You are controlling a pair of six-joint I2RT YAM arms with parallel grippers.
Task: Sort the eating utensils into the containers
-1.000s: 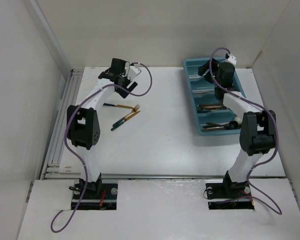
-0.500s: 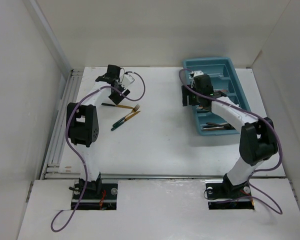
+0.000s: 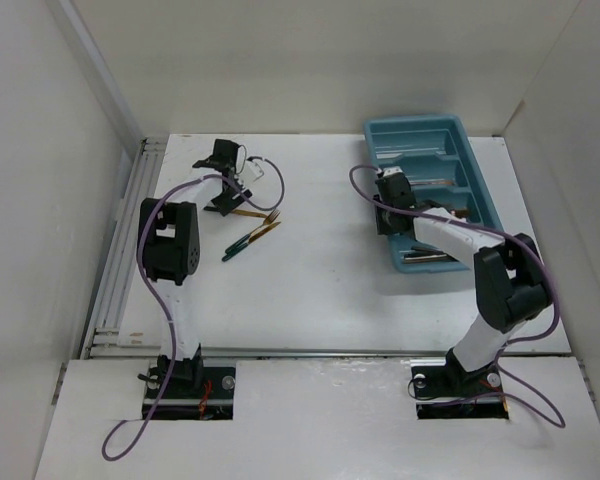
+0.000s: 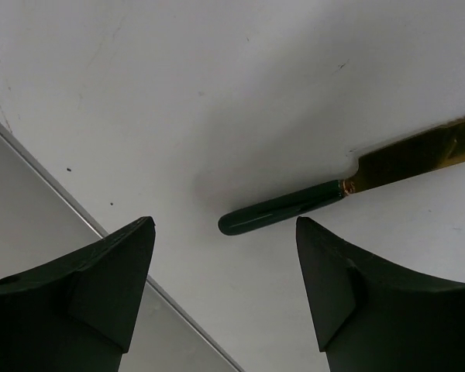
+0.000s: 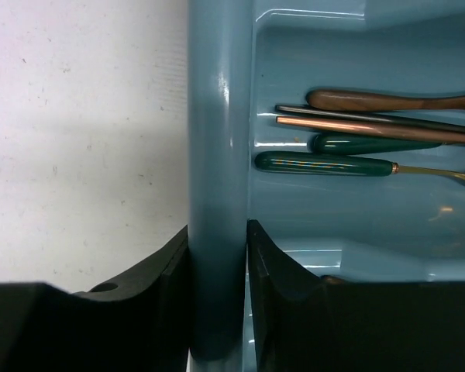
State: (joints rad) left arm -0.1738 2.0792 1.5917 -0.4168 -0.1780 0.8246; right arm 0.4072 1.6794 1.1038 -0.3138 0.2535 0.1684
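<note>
**Three utensils loose on the table, right jaws pinching the tray wall**

Most of the eating utensils lie in the cutlery tray (image 3: 416,122), which sits on the far right part of the table (image 3: 320,290). The right wrist view shows one compartment holding a green-handled piece with a gold stem (image 5: 325,163), a second dark green handle (image 5: 372,143) touching it, a copper stick (image 5: 372,128) and a brown handle (image 5: 387,101), all lying lengthwise side by side. Other compartments also hold utensils, too small in the top view to tell apart.

Three pieces lie outside the tray, on the left half of the table: a green-handled gold knife (image 4: 283,213) and, just nearer the arm bases, a slanted green-handled fork and knife side by side, all close together.

The left gripper (image 3: 224,196) hangs low over the handle end of the first one, jaws spread wide, one finger (image 4: 101,287) on each side of the handle tip and neither touching it.

The right gripper (image 5: 217,256) is at the tray's left long wall, jaws closed on that wall, one finger outside over the table and one inside the compartment
</note>
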